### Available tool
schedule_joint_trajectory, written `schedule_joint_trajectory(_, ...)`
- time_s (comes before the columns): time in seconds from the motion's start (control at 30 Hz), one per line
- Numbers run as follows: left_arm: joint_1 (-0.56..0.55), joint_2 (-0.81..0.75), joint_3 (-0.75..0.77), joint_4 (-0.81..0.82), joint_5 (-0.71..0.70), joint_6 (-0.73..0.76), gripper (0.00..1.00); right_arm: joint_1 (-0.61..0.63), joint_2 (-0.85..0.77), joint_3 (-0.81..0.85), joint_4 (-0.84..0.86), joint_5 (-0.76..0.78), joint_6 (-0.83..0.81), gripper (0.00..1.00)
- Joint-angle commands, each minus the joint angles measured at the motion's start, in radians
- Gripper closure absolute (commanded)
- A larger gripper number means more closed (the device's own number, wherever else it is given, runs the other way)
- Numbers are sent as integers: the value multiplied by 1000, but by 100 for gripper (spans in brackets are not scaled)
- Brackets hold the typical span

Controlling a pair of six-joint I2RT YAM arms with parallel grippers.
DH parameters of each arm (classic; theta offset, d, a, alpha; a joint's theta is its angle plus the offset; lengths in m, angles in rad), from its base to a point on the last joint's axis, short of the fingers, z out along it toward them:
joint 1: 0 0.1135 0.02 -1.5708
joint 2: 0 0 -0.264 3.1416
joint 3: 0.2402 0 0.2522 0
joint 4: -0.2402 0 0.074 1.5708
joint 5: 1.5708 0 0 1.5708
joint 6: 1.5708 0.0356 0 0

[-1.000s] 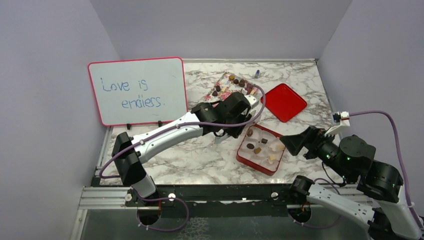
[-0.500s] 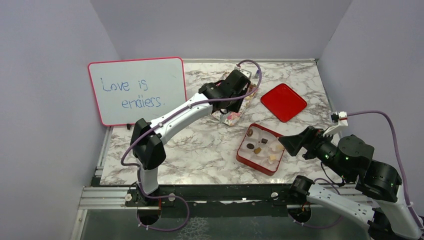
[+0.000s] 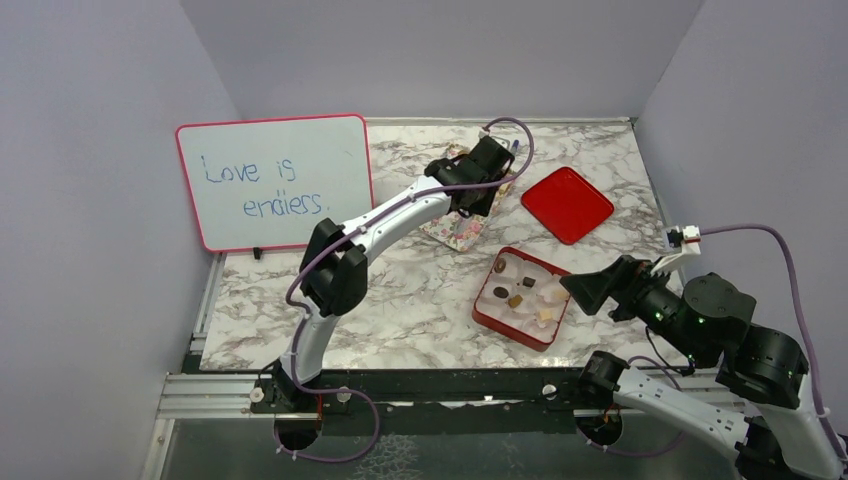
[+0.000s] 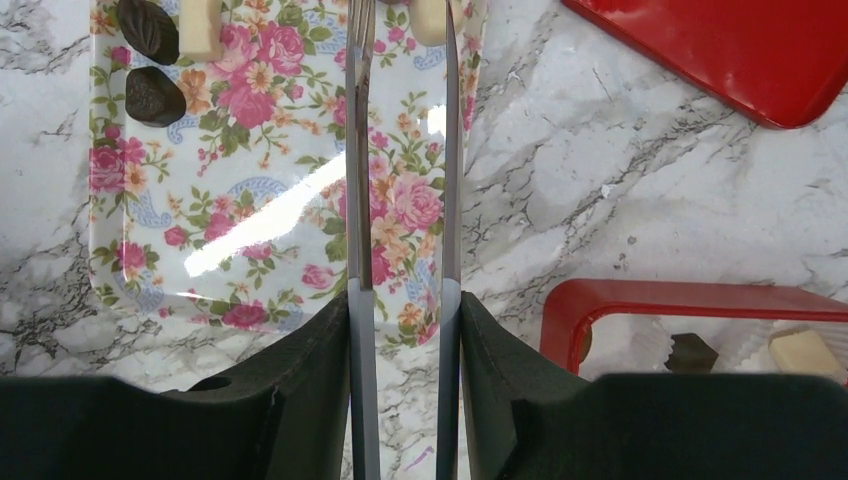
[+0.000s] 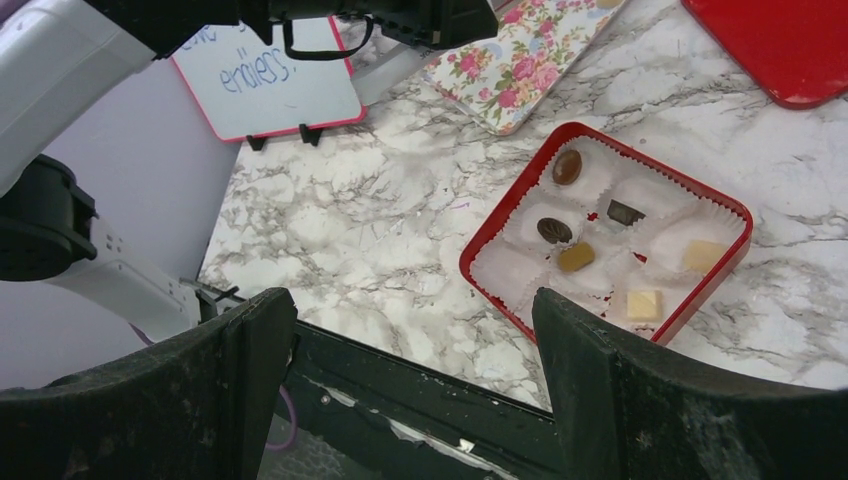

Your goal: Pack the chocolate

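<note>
The chocolate lies in two places. Several dark and cream pieces (image 4: 154,95) sit on the floral tray (image 3: 455,228), also seen in the left wrist view (image 4: 250,200). Several more (image 5: 553,230) sit in paper cups in the red box (image 3: 485,318). My left gripper (image 3: 478,192) hangs over the tray, shut on metal tongs (image 4: 360,200). The tong blades stand apart and reach toward a cream piece (image 4: 428,18) at the tray's far end. My right gripper (image 3: 580,288) is open and empty, raised beside the box's near right side.
A red lid (image 3: 567,204) lies right of the tray. A whiteboard (image 3: 275,180) stands at the left. A small blue-capped object (image 3: 515,147) sits behind the tray. The table's metal front rail (image 5: 420,380) runs below my right gripper.
My left arm has stretched from beside the red box out to the far floral tray, carrying the tongs. The right arm has barely moved.
</note>
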Motion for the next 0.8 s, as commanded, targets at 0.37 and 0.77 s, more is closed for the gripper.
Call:
schedule_joint_trajectory(0.37, 70, 137, 69, 65, 66, 33, 57, 8, 17, 41, -3, -5, 1, 6)
schedule_joint_trajectory(0.77, 77, 166, 59, 113, 127, 46, 56, 8, 47, 16, 17, 6, -7, 6)
